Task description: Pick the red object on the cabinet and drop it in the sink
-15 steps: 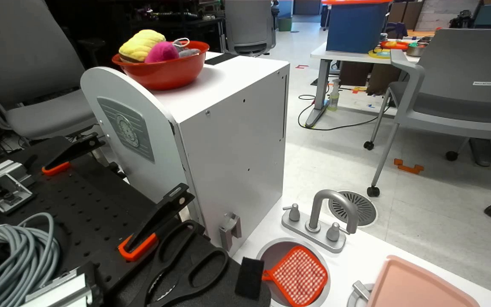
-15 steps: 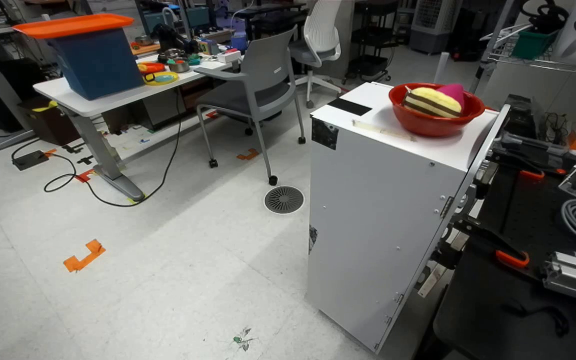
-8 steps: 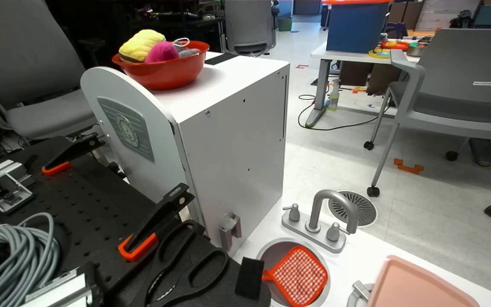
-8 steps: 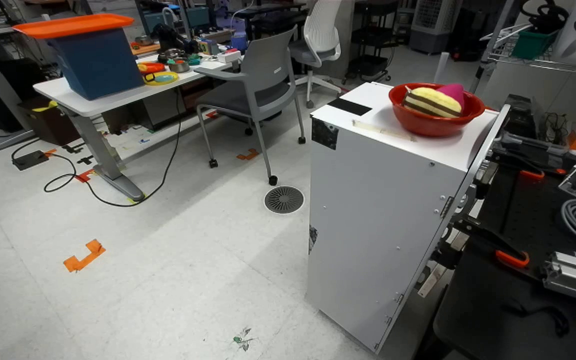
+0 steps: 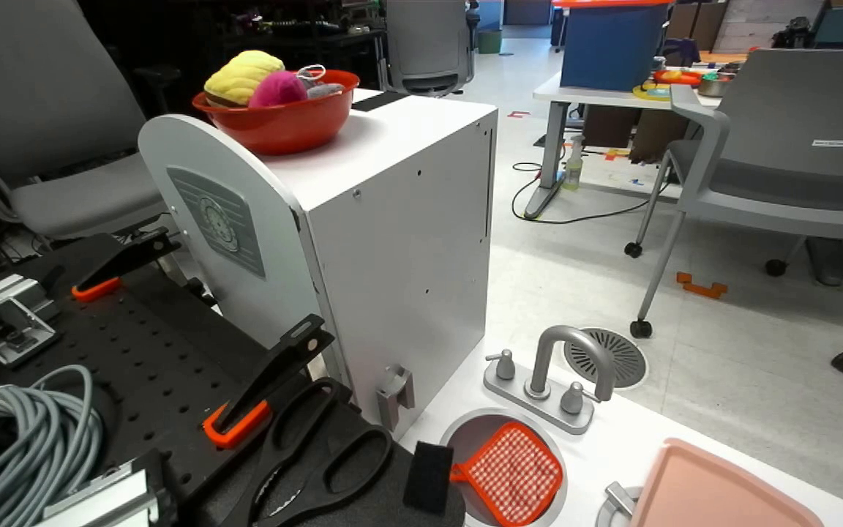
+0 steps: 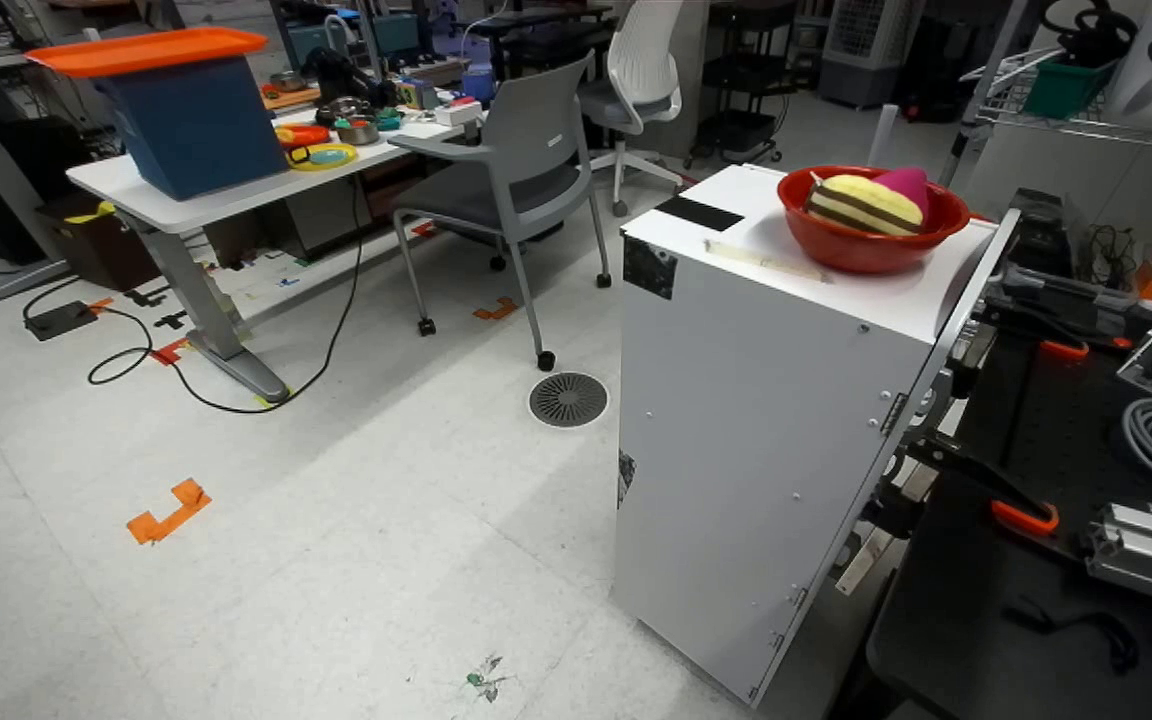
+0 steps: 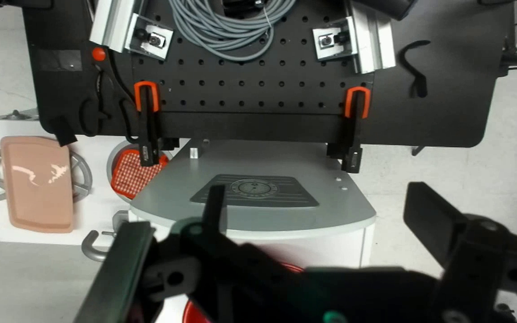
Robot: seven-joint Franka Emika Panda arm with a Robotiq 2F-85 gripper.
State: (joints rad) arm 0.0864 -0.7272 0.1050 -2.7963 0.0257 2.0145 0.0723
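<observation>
The red object (image 5: 277, 89), a small magenta lump, lies in the shiny red bowl (image 5: 286, 130) on top of the white cabinet (image 5: 407, 249). It also shows in an exterior view (image 6: 908, 182), partly behind a yellow and brown plush piece (image 6: 861, 203). The sink (image 5: 463, 441) is a round grey basin beside the cabinet, with a grey faucet (image 5: 575, 337). An orange-red mesh piece (image 5: 513, 474) lies in it. In the wrist view my gripper (image 7: 319, 211) is open and empty, above the cabinet. It covers most of the red bowl (image 7: 193, 313); the red object is hidden there.
A black perforated table (image 7: 249, 123) adjoins the cabinet, with black and orange clamps (image 7: 146, 121) reaching over its edge. Coiled grey cable (image 7: 236, 36) lies on it. A pink tray (image 7: 41, 188) is beside the sink. Chairs (image 5: 787, 146) stand around.
</observation>
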